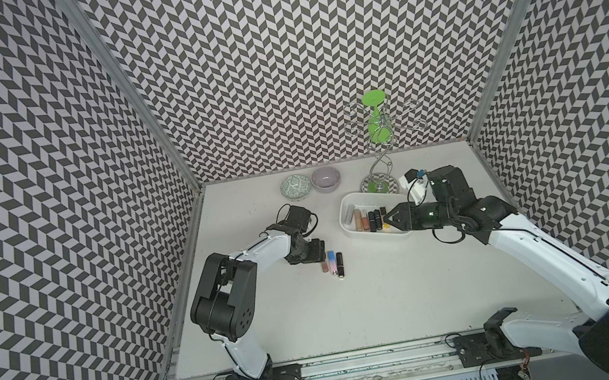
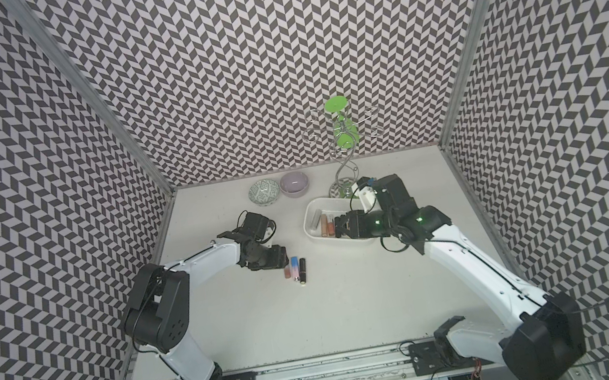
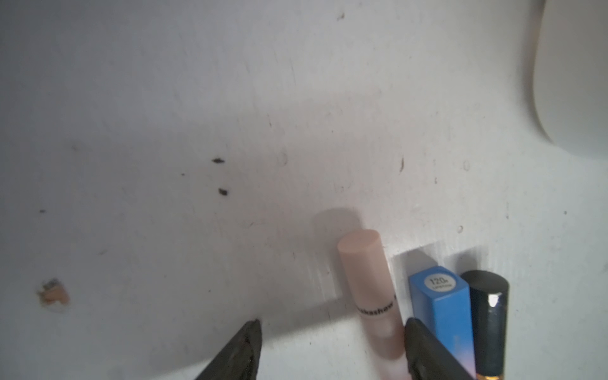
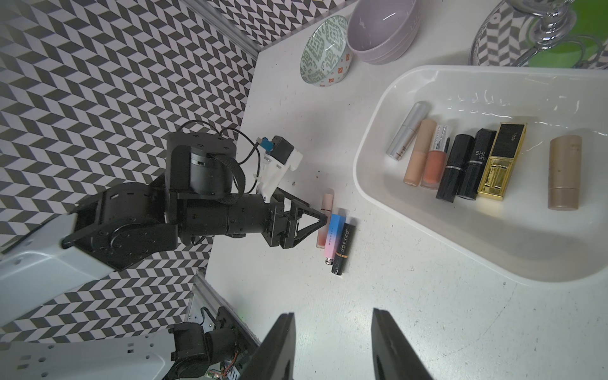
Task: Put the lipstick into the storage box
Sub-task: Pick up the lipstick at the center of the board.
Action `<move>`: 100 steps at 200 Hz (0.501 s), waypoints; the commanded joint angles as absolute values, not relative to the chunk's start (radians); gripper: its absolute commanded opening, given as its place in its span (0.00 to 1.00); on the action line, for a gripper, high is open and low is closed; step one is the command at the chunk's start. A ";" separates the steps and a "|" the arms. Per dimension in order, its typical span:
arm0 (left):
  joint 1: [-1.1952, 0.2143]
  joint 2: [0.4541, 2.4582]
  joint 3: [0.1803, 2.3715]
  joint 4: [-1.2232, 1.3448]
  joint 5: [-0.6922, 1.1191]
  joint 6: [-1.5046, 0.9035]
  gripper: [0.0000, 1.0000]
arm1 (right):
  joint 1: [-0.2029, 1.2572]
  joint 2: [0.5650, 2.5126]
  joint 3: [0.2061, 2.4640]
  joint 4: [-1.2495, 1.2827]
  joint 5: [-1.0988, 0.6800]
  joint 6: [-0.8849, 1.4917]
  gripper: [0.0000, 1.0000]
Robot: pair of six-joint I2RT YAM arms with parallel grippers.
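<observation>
The white rounded plastic storage box (image 4: pixel 427 237) is smooth and glossy, with glints along its walls. Inside it, the gold rectangular lipstick case (image 4: pixel 501 164) shines like polished metal, and the tan cylindrical tube (image 4: pixel 564 172) looks matt. At the box's twelve o'clock in both top views, the twisted chrome wire stand (image 1: pixel 377 186) gleams. The white tabletop (image 3: pixel 164 98) is matt, scuffed and speckled.

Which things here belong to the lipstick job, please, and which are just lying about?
Part of the job: storage box; the lipsticks already in it; the pink tube, blue-pink lipstick and black lipstick on the table; left gripper, open around the pink tube; right gripper, open and empty.
Lying about: green-patterned bowl; lilac bowl; chrome stand.
</observation>
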State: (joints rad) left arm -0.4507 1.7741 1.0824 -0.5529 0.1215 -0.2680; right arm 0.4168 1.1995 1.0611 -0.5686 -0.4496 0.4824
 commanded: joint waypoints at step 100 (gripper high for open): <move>-0.510 1.853 1.114 -0.603 -0.055 -0.253 0.39 | 0.422 1.231 1.080 -0.528 -0.482 0.410 0.42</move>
State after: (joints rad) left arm -0.5045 1.8126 1.1152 -0.5793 -0.0467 -0.2546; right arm 0.4168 1.2320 1.0660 -0.5549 -0.4717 0.4397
